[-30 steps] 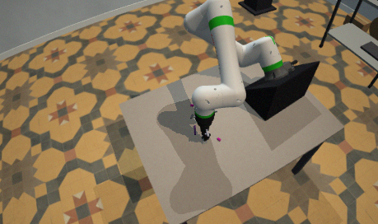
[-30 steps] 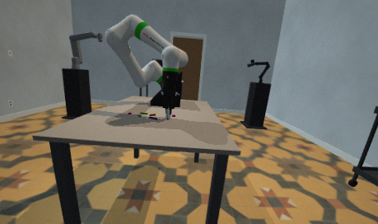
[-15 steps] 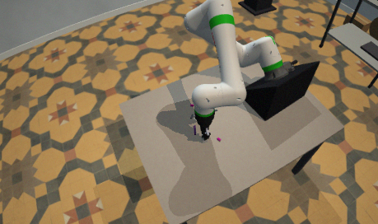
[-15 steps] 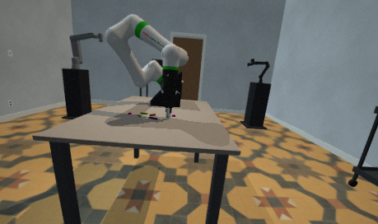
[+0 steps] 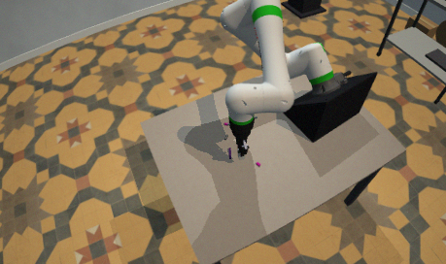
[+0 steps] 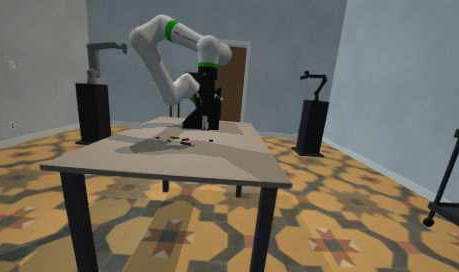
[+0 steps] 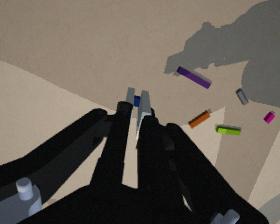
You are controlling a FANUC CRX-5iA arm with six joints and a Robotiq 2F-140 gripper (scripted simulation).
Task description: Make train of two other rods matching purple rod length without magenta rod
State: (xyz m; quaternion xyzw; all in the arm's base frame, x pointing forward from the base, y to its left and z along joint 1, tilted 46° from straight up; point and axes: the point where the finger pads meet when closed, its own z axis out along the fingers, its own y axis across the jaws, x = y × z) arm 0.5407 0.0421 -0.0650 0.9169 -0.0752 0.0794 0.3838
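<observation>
My gripper [image 5: 241, 154] [image 6: 205, 126] [image 7: 136, 99] is shut on the blue rod [image 7: 137, 101], above the table. The purple rod [image 5: 229, 153] [image 6: 186, 143] [image 7: 194, 77] lies apart from the others. The orange rod [image 6: 185, 139] [image 7: 199, 119] and the lime rod [image 6: 175, 137] [image 7: 228, 131] lie near each other at different angles, not touching. The grey rod [image 5: 225, 137] [image 6: 168, 140] [image 7: 242, 97] lies beyond them, towards one magenta rod [image 5: 226, 124] [image 6: 157, 138] [image 7: 269, 117]. In the top view the arm hides the orange and lime rods.
Another magenta rod [image 5: 258, 164] [image 6: 211, 140] lies on the other side of the gripper and does not show in the wrist view. The arm's black pedestal [image 5: 328, 109] stands at the far part of the table [image 5: 299, 194]. The arm's shadow falls across several rods' area.
</observation>
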